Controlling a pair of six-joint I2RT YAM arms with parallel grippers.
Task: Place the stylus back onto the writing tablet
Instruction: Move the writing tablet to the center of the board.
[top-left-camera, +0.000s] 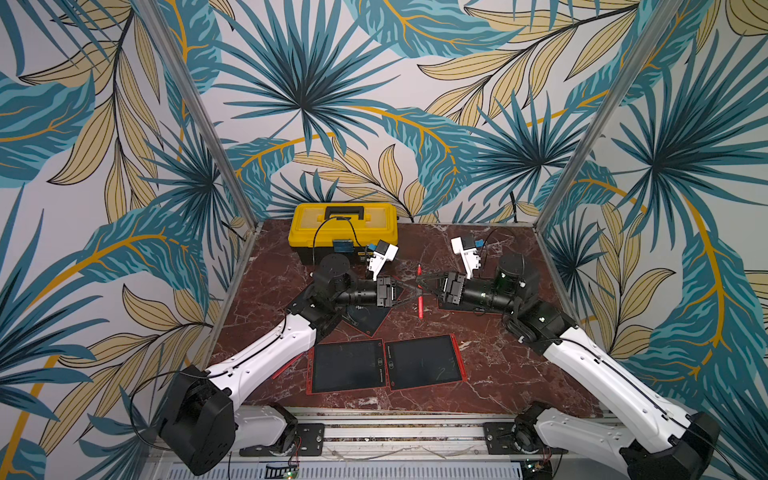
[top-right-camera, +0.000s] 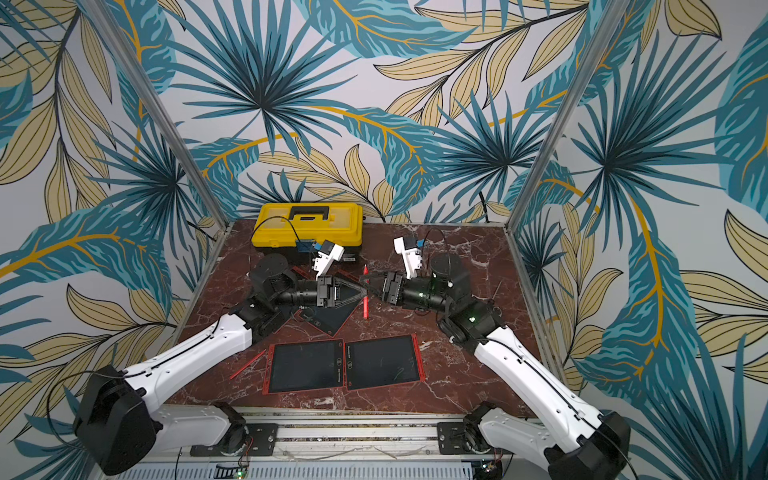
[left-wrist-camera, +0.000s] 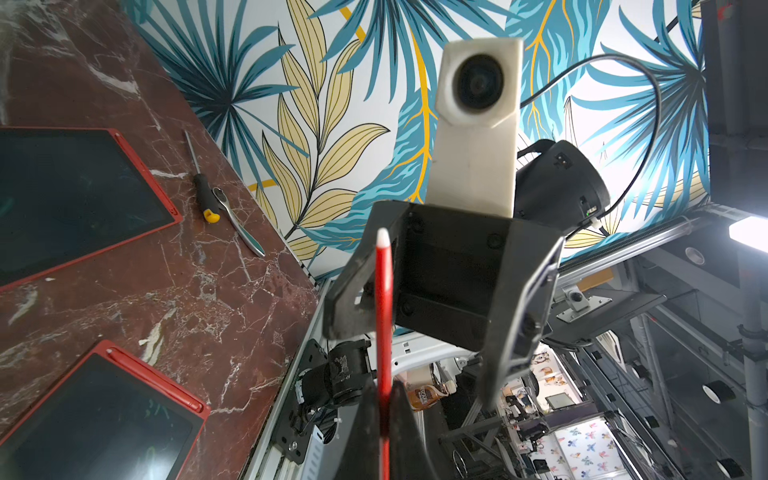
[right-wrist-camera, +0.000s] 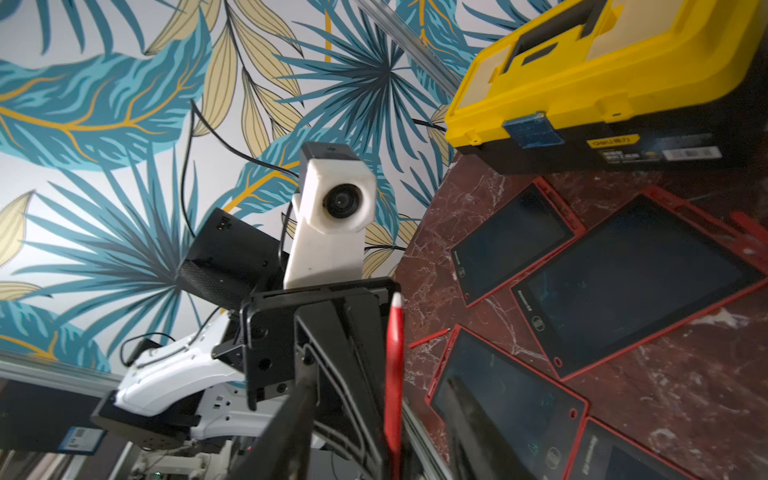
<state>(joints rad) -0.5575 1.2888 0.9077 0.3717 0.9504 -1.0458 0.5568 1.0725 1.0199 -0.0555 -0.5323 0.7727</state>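
The stylus is off the table, held in the air at the centre of the workspace between the two arms. In both top views its long axis runs front to back, with the white tip toward the rear wall. Whether it lies level or tilts upward cannot be told.

The left gripper is clamped on the stylus shaft. The right gripper faces it from the opposite side. Its jaws are spread and the stylus passes between them.

The yellow toolbox stands at the rear of the table with its lid closed, so its contents are hidden.

Two writing tablets lie flat, side by side, at the front. A third tablet lies partly under the left arm. A second red stylus lies on the table just beside the front left tablet.
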